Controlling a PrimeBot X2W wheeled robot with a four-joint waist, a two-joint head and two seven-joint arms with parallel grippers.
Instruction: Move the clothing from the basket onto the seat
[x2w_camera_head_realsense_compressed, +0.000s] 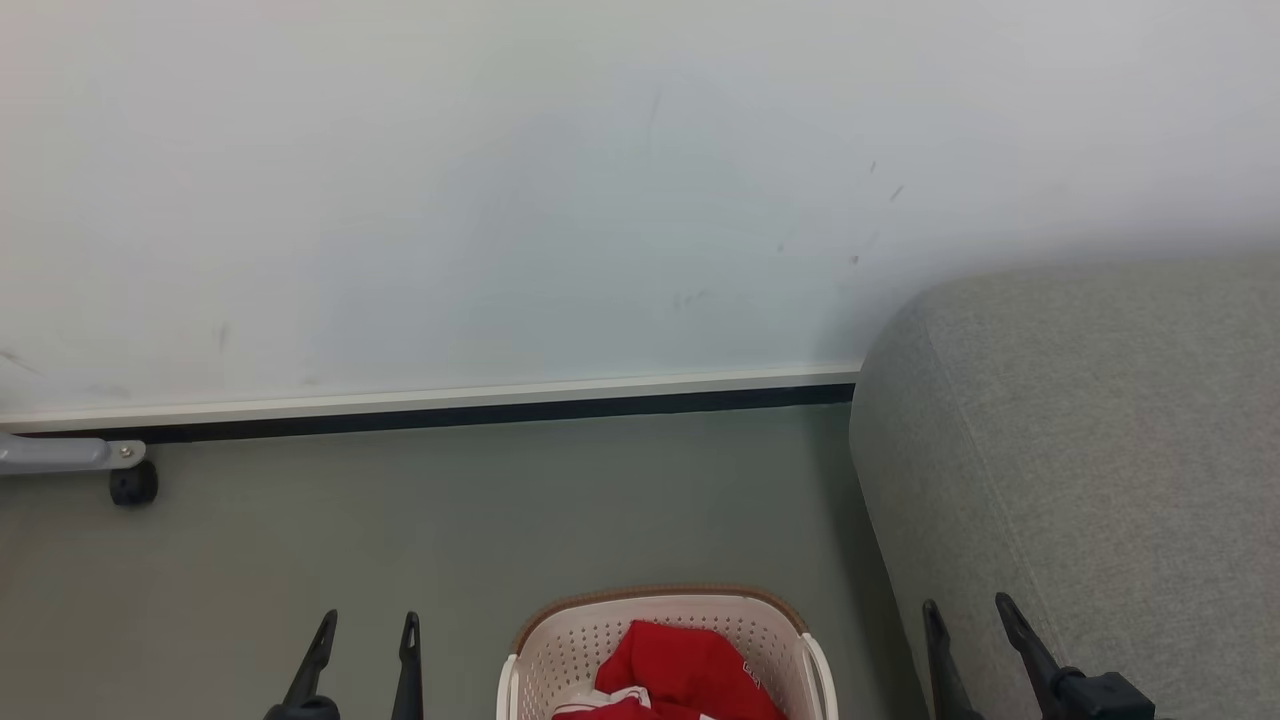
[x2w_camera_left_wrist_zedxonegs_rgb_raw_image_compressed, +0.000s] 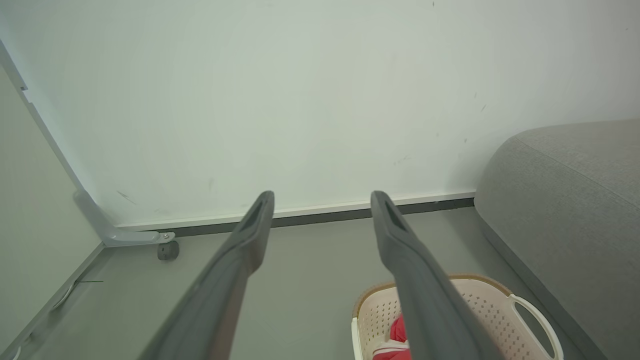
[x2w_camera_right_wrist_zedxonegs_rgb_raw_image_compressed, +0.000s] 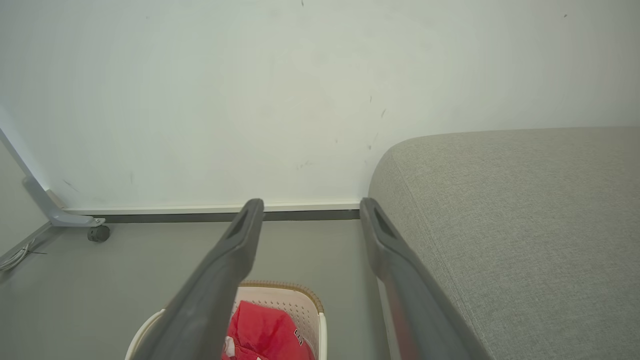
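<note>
Red clothing (x2w_camera_head_realsense_compressed: 680, 672) with white trim lies bunched in the cream basket (x2w_camera_head_realsense_compressed: 570, 640) at the bottom middle of the head view. The grey seat (x2w_camera_head_realsense_compressed: 1090, 440) fills the right side, close beside the basket. My left gripper (x2w_camera_head_realsense_compressed: 365, 625) stands open over bare floor left of the basket, nothing between its fingers. My right gripper (x2w_camera_head_realsense_compressed: 968, 610) is open too, in front of the seat's side. The left wrist view shows my left gripper (x2w_camera_left_wrist_zedxonegs_rgb_raw_image_compressed: 322, 197), the basket (x2w_camera_left_wrist_zedxonegs_rgb_raw_image_compressed: 480, 300) and a bit of clothing (x2w_camera_left_wrist_zedxonegs_rgb_raw_image_compressed: 395, 340). In the right wrist view my right gripper (x2w_camera_right_wrist_zedxonegs_rgb_raw_image_compressed: 310, 205) is to the right of the basket (x2w_camera_right_wrist_zedxonegs_rgb_raw_image_compressed: 300, 300) and clothing (x2w_camera_right_wrist_zedxonegs_rgb_raw_image_compressed: 265, 332).
A white wall with a dark skirting strip (x2w_camera_head_realsense_compressed: 450, 410) runs across the back. A grey metal leg on a black caster (x2w_camera_head_realsense_compressed: 133, 485) stands at the far left by the wall. Grey floor (x2w_camera_head_realsense_compressed: 400, 520) lies between the basket and the wall.
</note>
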